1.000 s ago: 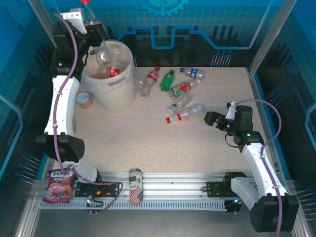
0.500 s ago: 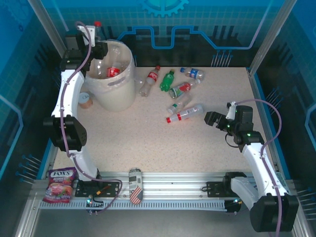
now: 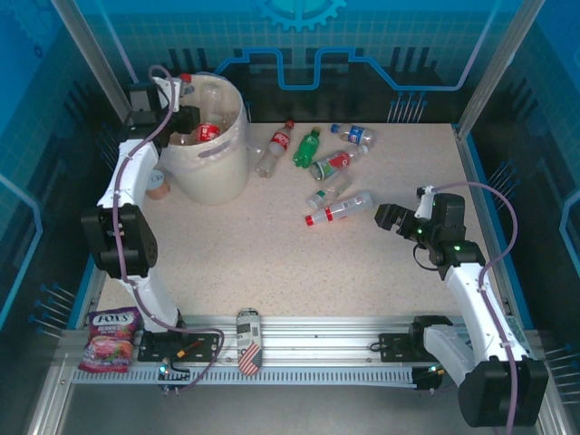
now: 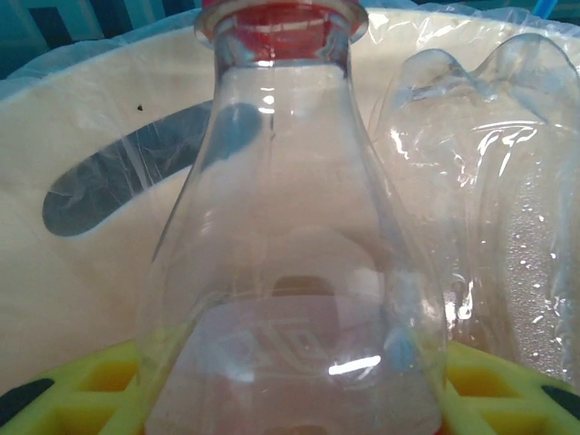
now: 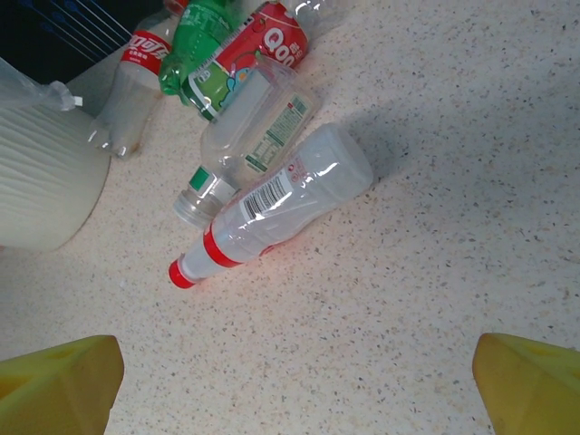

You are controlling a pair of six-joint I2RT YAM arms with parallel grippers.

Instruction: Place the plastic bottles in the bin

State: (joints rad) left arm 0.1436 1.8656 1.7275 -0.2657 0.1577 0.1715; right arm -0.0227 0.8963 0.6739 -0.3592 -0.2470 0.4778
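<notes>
left gripper (image 3: 178,107) clamps a clear red-capped plastic bottle (image 4: 290,227) at the rim of the round cream-white bin (image 3: 217,177), apparently for release; right gripper (image 5: 294,390) gapes empty.

Left claw (image 3: 184,111) with bottle (image 3: 187,88) over bin (image 3: 217,178)

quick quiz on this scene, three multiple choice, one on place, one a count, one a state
1 Where is the bin on the table? A far left B near right C centre
2 Number of bottles lying on the table: A two B six C eleven
3 The left gripper is: A open, empty B shut on a clear red-capped bottle C shut on the bin's rim
Answers: 1 A, it stands at the far left corner. 2 B, six lie clustered right of the bin. 3 B, its yellow pads flank the bottle.
</notes>
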